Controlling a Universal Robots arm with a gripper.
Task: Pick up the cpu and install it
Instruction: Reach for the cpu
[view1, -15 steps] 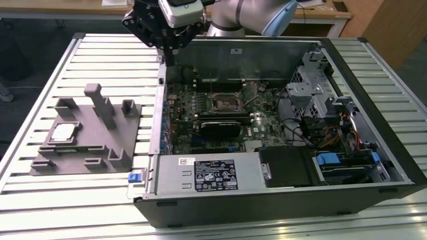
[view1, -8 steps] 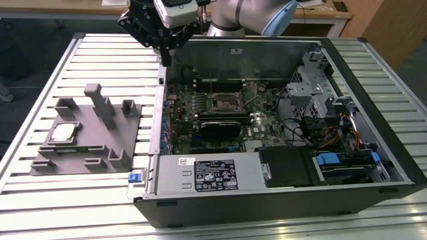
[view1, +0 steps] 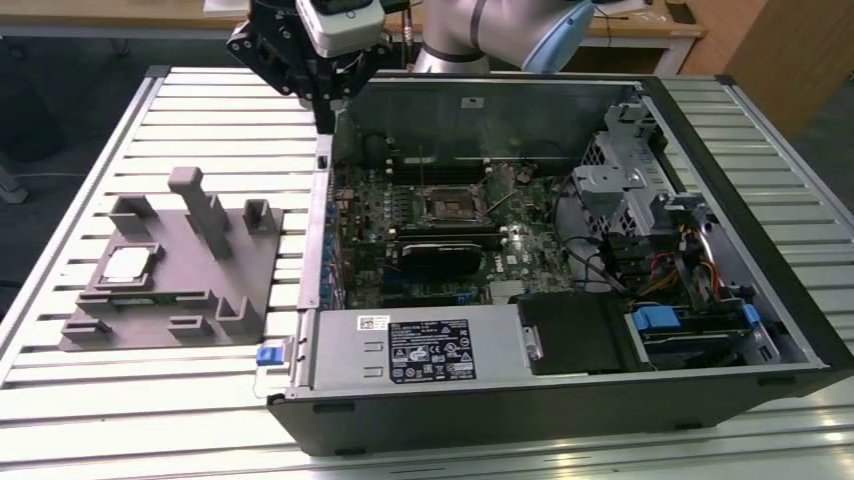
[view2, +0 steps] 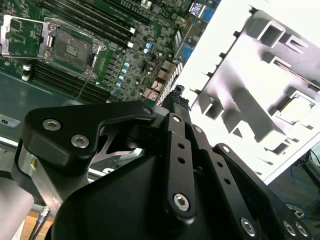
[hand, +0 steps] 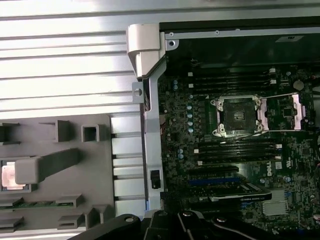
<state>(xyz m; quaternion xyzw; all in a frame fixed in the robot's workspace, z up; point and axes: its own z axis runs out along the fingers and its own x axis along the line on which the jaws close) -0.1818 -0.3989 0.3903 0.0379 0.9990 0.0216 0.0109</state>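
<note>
**Item: cpu (view1: 127, 265).** You see a thin, flat square with a pale silver-white top. It lies level in a square recess of the grey fixture block (view1: 187, 300). In the first wrist view a grey post of the block overhangs part of the cpu (hand: 9, 176).

**Location.** The block rests on the slatted table (view1: 227, 130), toward the table's edge on the exterior view's left and just beside the open computer case (view1: 534, 415).

**Item: claw (view1: 324, 120).** It is black and hangs over the case's far corner on the exterior view's left, above the case wall. It is well apart from the cpu, with the block's upright posts between them. The claw is together.

**Room.** Bare slats run from the block to the table's far edge. Inside the case, the socket (view1: 450, 205) sits mid-board with its metal cover plate swung open beside it. Memory slots lie close on two sides of the socket.
</note>
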